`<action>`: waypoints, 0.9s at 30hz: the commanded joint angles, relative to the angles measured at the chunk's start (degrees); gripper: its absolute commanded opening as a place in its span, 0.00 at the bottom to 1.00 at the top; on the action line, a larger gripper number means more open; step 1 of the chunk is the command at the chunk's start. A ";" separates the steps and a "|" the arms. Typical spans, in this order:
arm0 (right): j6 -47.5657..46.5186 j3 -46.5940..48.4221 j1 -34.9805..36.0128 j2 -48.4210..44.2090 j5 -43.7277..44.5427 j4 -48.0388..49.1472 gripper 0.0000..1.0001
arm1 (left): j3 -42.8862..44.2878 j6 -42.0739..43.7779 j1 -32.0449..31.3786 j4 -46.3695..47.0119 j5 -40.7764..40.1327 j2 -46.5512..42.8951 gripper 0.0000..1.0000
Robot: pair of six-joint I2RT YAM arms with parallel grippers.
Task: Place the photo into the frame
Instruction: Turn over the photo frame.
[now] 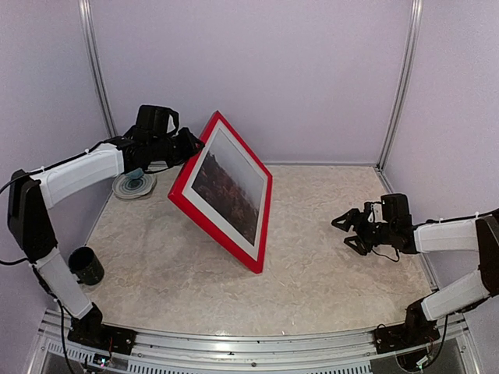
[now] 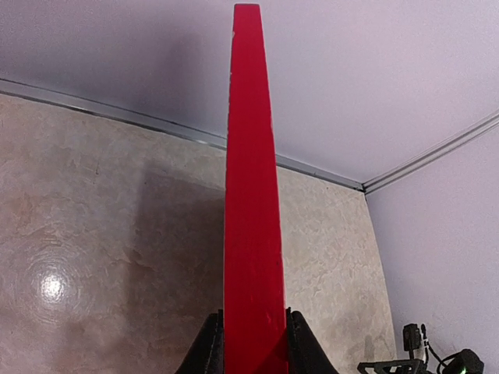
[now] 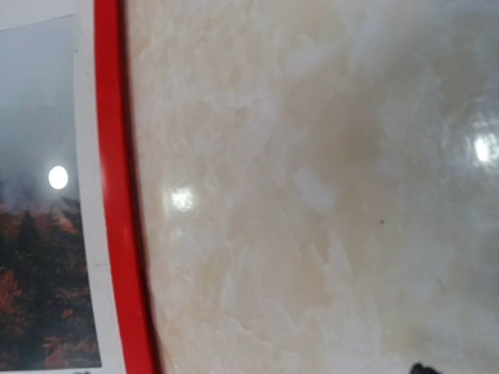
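Red frame (image 1: 204,222) stands tilted over the far-left part of the table (image 1: 327,296), one lower corner apparently resting on the surface near centre, top edge leaning toward the far-left corner. Photo (image 1: 226,187) shows through the front opening, bordered by a white window mat (image 3: 87,234) – grey sky uppermost, red-brown ground below. It looks seated, but the back is not visible, so retention can't be confirmed. L gripper (image 1: 187,148) is pinched on the upper-left bar. In the left wrist view its fingers (image 2: 210,347) sit either side of the red edge, contact on both faces. R gripper (image 1: 347,230) hovers near the right edge of the table, well apart from the frame, jaws spread wide, nothing held. Handling assessment: frame is stiff, thin-barred, prob. light but long, so a one-point pinch near a corner lets it pivot on the resting corner. Second hold advised on the opp. bar, mid-length, edges only. Glare spot on the picture face suggests a glossy or glazed surface – avoid pressing there. Photo itself is thin paper, creases easily, and may slip if the frame tips face-down.
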 commanded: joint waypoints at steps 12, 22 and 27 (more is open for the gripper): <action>-1.24 2.51 2.29 4.70 -0.54 1.22 0.88 | -11.12 -3.35 -1.39 15.59 3.27 -4.42 0.06; -1.92 6.25 3.74 8.58 -1.07 1.13 0.88 | -17.49 -4.99 -1.81 20.54 4.77 -5.35 0.10; -2.38 8.77 4.95 11.45 -1.29 1.10 0.88 | -21.70 -6.65 -2.15 24.48 5.82 -6.66 0.11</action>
